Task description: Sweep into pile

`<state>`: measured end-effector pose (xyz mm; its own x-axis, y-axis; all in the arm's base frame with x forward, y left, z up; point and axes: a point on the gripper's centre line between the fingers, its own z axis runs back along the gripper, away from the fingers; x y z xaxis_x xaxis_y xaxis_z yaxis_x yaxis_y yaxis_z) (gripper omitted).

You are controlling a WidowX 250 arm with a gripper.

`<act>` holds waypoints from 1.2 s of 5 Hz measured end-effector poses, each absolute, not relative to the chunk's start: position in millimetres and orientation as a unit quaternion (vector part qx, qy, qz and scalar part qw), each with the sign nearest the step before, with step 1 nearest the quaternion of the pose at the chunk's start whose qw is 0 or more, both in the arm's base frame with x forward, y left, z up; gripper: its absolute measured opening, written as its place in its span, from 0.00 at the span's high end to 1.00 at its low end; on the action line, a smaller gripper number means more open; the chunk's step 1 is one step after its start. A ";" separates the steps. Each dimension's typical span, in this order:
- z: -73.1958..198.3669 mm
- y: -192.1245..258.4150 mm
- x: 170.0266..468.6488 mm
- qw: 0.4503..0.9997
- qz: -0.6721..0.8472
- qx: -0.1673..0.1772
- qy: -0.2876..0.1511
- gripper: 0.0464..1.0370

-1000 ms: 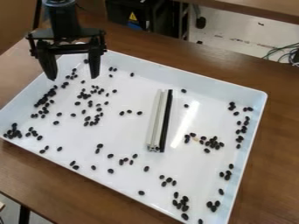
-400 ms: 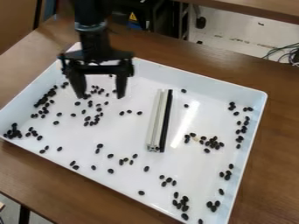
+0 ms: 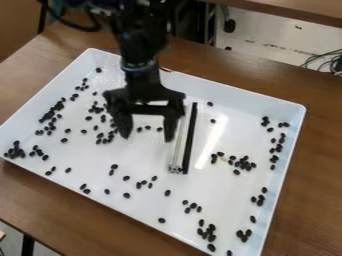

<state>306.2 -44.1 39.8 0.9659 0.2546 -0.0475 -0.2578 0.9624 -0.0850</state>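
Brown wood table (image 3: 310,185) holds a white tray (image 3: 267,103) beneath the wide-spread tool (image 3: 146,137).

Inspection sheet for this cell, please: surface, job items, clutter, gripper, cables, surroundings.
Surface: brown wooden table under a white rimmed tray.
Job items: dark bean-like pieces scattered in loose clusters, not one pile; silver-and-black bar lying in the tray.
Clutter: one pale fleck among the pieces right of the bar.
Gripper: open, over the tray, one finger overlapping the bar in view; contact can't be told.
Cables: thin cables at the right edge, beyond the table; dark cable beside the arm.
Surroundings: second wooden surface at the top right.
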 end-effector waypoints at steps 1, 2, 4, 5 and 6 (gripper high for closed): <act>30.9 -52.3 308.3 0.992 0.115 -0.057 0.013 0.04; 21.4 -54.5 309.5 0.991 0.112 -0.065 0.014 0.04; 7.2 -65.3 323.0 0.993 0.102 -0.061 0.021 0.04; -0.9 -78.2 328.0 0.994 0.092 -0.061 0.023 0.04; -2.9 -81.4 334.2 0.994 0.093 -0.051 0.027 0.04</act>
